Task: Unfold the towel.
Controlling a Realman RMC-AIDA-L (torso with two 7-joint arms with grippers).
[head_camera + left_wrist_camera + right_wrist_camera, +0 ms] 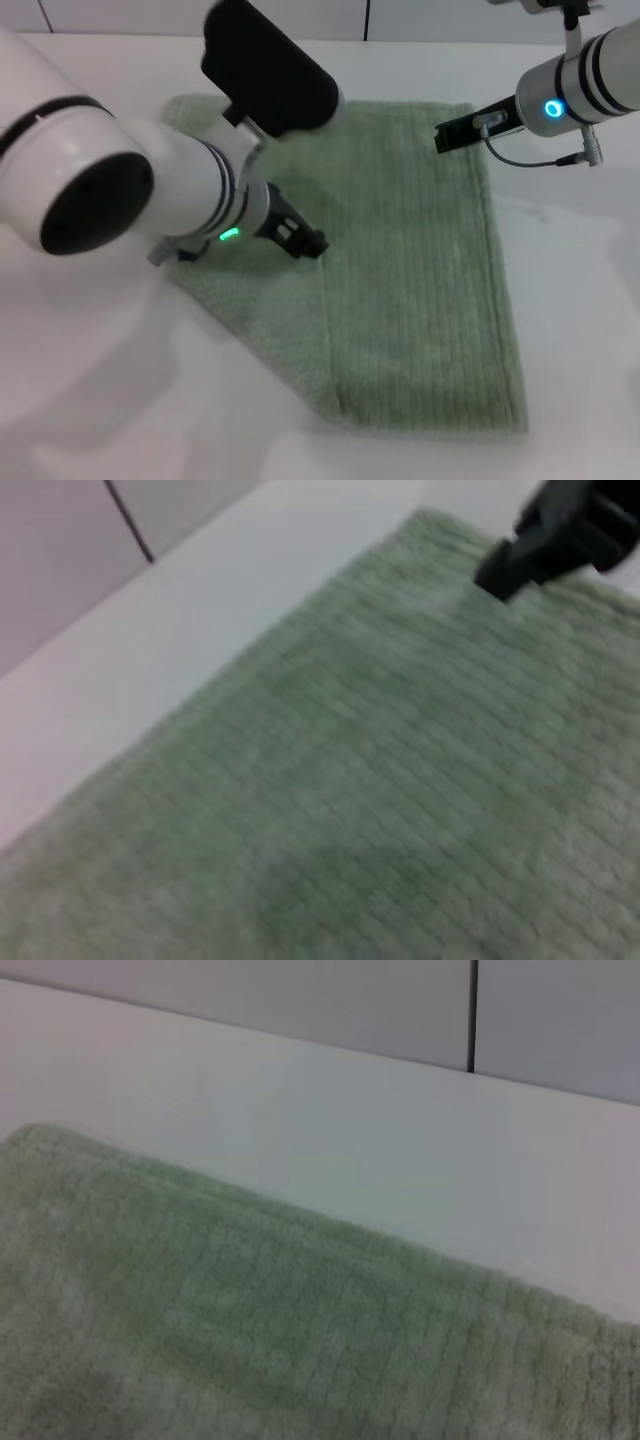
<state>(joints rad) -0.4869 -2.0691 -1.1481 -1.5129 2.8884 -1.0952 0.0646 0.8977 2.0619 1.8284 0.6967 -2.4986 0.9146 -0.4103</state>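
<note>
Two grippers are over one pale sage-green ribbed terry towel [420, 280], which lies flat on the white tabletop [590, 330], still folded: a doubled layer shows along a straight fold line running down its left part, with a diagonal lower-left edge. Left gripper [305, 240], black, sits low over the towel's left-centre, just beside the fold line; whether it touches the cloth, cannot tell, and whether its fingers are apart or together, cannot tell. Right gripper [455, 135], black, hovers near the towel's far right corner, apart from the cloth; its fingers are together. Left wrist view: towel [380, 780] fills most of the picture, right gripper [545, 540] farther off above it. Right wrist view: towel's hemmed far edge [300, 1230] against the white tabletop [300, 1110].
</note>
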